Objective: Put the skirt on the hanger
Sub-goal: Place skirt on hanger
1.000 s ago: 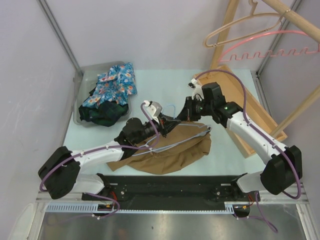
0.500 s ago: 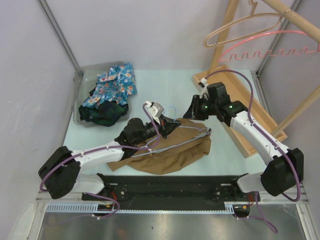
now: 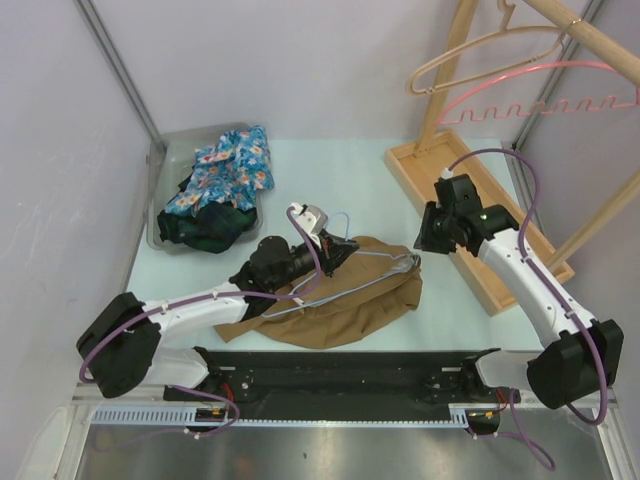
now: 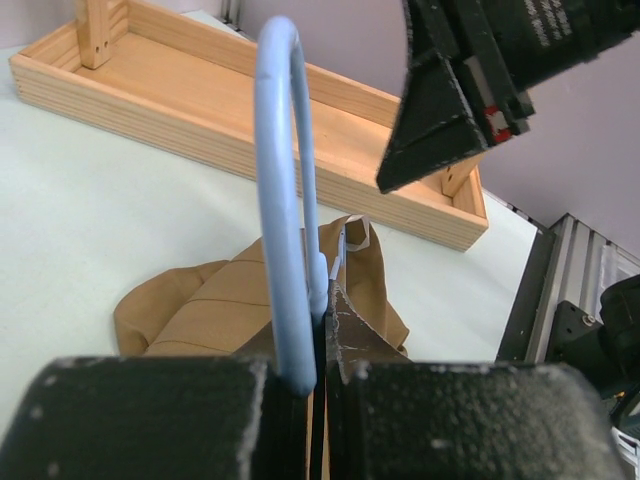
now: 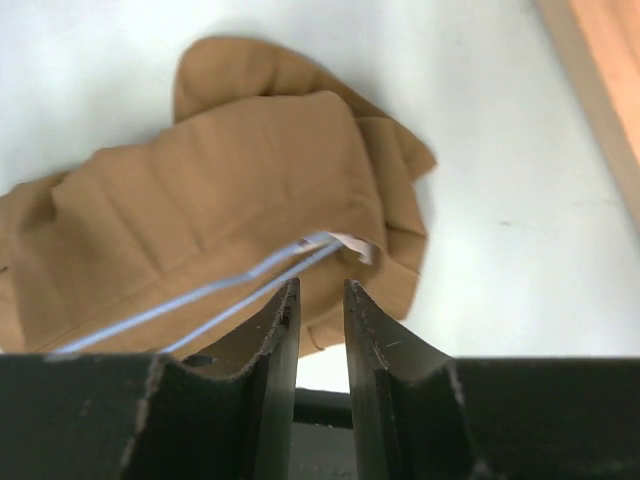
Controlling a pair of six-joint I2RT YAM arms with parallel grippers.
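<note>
A tan skirt (image 3: 345, 305) lies crumpled on the table in front of the arms. A pale blue wire hanger (image 3: 372, 272) rests across it, and its far end goes into the skirt's waist by a white label (image 5: 352, 246). My left gripper (image 3: 333, 250) is shut on the hanger's neck, with the blue hook (image 4: 284, 190) standing up from the jaws (image 4: 322, 312). My right gripper (image 3: 428, 238) hangs to the right of the skirt, clear of it. Its jaws (image 5: 320, 292) are a little open with nothing between them, above the skirt (image 5: 220, 180) and the hanger wire (image 5: 225, 289).
A grey bin (image 3: 158, 215) of flowered and dark clothes stands at the back left. The wooden rack base (image 3: 470, 190) runs along the right, also seen in the left wrist view (image 4: 250, 110). Pink and beige hangers (image 3: 545, 100) hang from its rod overhead.
My right gripper has opened, let go at the hanger's neck, and drawn back to the right. The left gripper and hanger have stayed put.
</note>
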